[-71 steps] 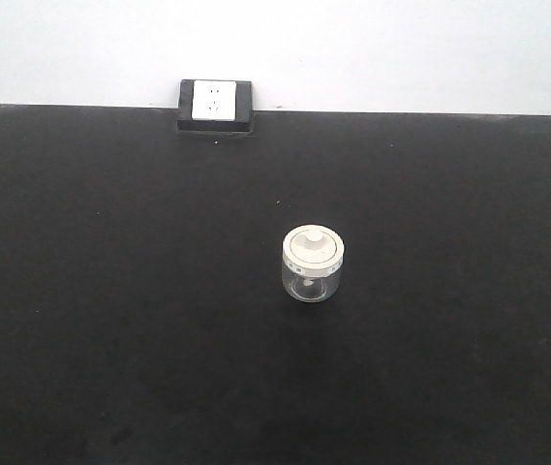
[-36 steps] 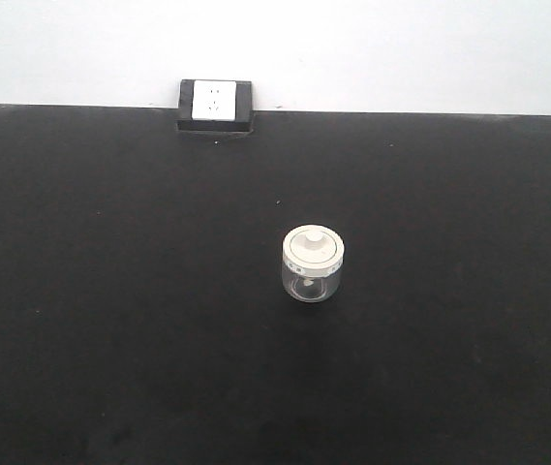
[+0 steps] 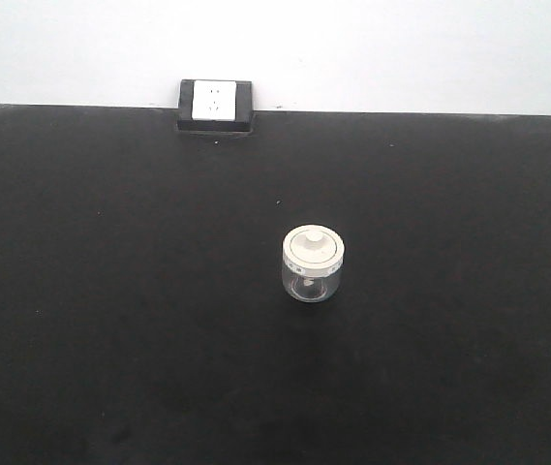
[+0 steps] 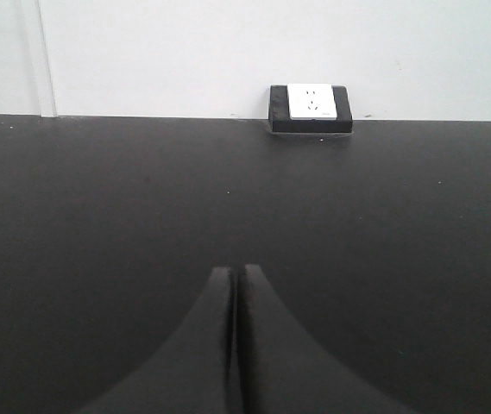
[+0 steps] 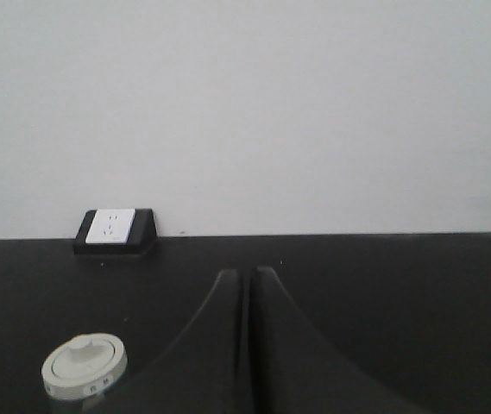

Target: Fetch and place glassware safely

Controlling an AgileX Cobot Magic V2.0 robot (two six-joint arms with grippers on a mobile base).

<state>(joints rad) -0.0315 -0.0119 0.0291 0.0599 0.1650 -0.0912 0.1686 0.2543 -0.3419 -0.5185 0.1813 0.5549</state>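
The glassware (image 3: 313, 264), a small squat clear jar with a cream-white knobbed lid, stands upright on the black tabletop (image 3: 110, 291) a little right of centre in the front view. Neither arm shows in that view. In the right wrist view its lid (image 5: 84, 366) sits at the lower left, left of my right gripper (image 5: 248, 274), whose black fingers are pressed together with nothing between them. In the left wrist view my left gripper (image 4: 234, 271) is likewise shut and empty above bare black surface; the jar is out of that view.
A white wall socket in a black housing (image 3: 216, 105) sits at the table's back edge against the white wall (image 3: 401, 48). It also appears in the left wrist view as the socket (image 4: 311, 105) and in the right wrist view as the socket (image 5: 114, 229).
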